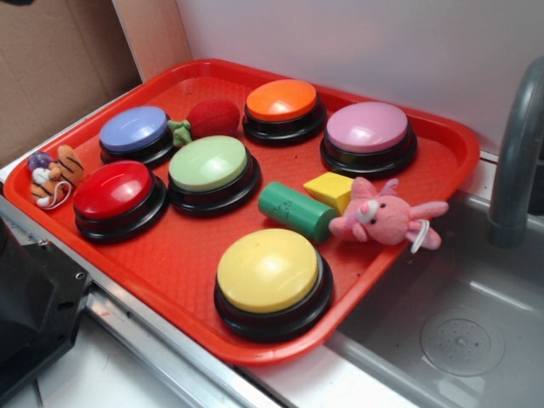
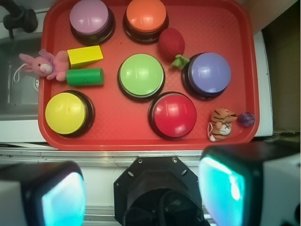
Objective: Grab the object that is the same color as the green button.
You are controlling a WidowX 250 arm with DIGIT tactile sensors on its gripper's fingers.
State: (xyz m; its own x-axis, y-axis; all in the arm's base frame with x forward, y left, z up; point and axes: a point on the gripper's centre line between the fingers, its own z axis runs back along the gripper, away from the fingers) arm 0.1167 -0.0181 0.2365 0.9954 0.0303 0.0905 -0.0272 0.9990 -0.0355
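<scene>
The dark-green cylinder (image 1: 296,210) lies on its side on the red tray (image 1: 170,255), between the yellow block and the yellow button; it also shows in the wrist view (image 2: 85,76). The pale-green button (image 1: 209,164) stands at the tray's middle, right of the cylinder in the wrist view (image 2: 141,75). My gripper (image 2: 143,188) is open and empty, its fingers (image 2: 221,188) wide apart, high above the counter just outside the tray's near edge, far from the cylinder. The gripper does not show in the exterior view.
A yellow wedge (image 1: 330,189) and a pink bunny plush (image 1: 382,217) touch the cylinder's far side. Yellow (image 1: 269,270), red (image 1: 113,190), blue (image 1: 134,130), orange (image 1: 281,100) and pink (image 1: 367,127) buttons surround it. A sink (image 1: 459,340) and faucet (image 1: 514,161) lie right.
</scene>
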